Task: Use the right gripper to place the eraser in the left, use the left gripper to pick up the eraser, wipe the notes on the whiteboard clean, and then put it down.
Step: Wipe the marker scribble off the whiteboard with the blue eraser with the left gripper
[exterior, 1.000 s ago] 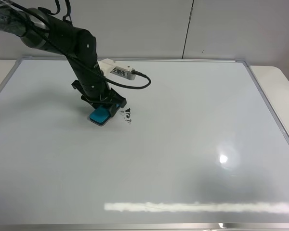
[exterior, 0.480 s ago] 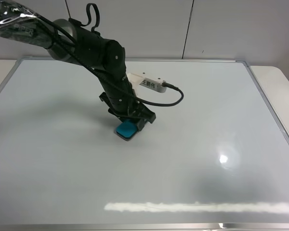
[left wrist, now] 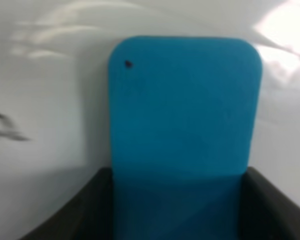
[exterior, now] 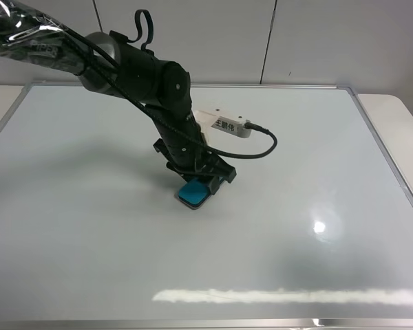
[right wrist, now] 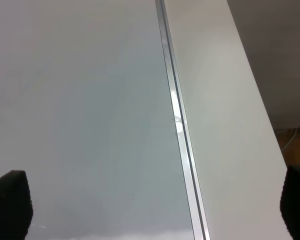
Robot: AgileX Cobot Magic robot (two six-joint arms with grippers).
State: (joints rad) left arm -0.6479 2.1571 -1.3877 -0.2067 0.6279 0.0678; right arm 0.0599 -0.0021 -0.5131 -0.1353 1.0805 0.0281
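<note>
Wiping: left gripper (exterior: 201, 184) pinching eraser (exterior: 193, 195) flat on whiteboard (exterior: 296, 137); some notes still visible; put-down remains. Right gripper (right wrist: 152, 210) fingers spread, empty.

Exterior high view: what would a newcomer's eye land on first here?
The teal-blue eraser stands out first. It sits against the whiteboard a little left of centre, clamped in the left gripper of the black arm that reaches in from the upper left. Next comes a bright streak of glare along the board's near edge.
</note>
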